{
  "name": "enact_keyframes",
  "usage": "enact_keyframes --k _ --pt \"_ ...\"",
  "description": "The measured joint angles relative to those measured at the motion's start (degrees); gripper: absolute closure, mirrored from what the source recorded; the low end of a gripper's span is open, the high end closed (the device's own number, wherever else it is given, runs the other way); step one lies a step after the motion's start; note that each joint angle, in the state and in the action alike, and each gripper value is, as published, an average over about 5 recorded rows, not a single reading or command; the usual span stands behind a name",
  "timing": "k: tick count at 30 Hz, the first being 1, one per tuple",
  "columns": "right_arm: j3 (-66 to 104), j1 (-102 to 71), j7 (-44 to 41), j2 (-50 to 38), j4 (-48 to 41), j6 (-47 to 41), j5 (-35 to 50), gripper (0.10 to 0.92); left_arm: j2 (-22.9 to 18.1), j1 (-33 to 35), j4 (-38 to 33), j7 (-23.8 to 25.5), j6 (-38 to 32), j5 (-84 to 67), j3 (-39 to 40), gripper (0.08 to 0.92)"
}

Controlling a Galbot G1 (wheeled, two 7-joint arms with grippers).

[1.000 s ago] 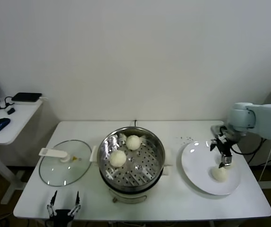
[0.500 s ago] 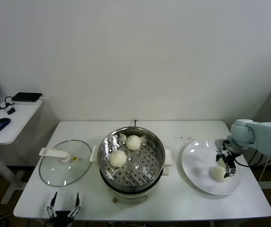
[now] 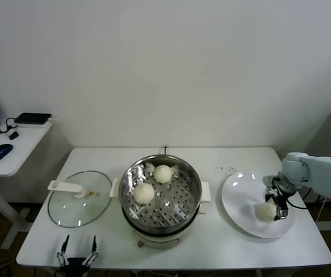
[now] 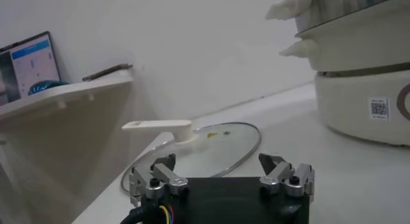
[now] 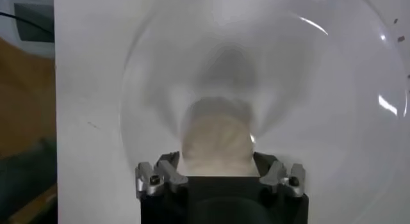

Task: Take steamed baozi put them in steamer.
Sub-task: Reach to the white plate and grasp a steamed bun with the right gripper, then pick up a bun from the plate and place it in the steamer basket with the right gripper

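Steel steamer point(image 3: 161, 199) on the counter point(image 3: 211, 242) already holds two baozi point(image 3: 144, 193) — one more point(image 3: 267, 210) sits on the white plate point(image 3: 240, 196), straddled by my right end effector point(image 3: 276, 206); whether it grips yet, I cannot tell. My left end effector point(image 3: 78, 253) waits, fingers apart, near the counter edge.

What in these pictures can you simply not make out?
- Right gripper: whether its fingers already touch the bun on the plate; both views leave it unclear.
- Steamer: cut off by the left wrist view's edge, inside hidden.
- Left gripper: partly cut off by the head view's bottom edge.
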Motion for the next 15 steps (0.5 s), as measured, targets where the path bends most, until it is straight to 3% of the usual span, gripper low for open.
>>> enact_keyframes --k 7,15 --pt "0.39 -0.21 0.05 0.03 -0.23 0.18 -0.35 0.393 0.0 0.06 -0.06 -0.03 -0.07 0.02 -0.16 0.177" --pt "-2.52 4.68 -0.94 0.83 1.81 1.75 1.09 0.402 0.0 0.17 -0.32 -0.04 -0.09 0.02 -0.32 0.177"
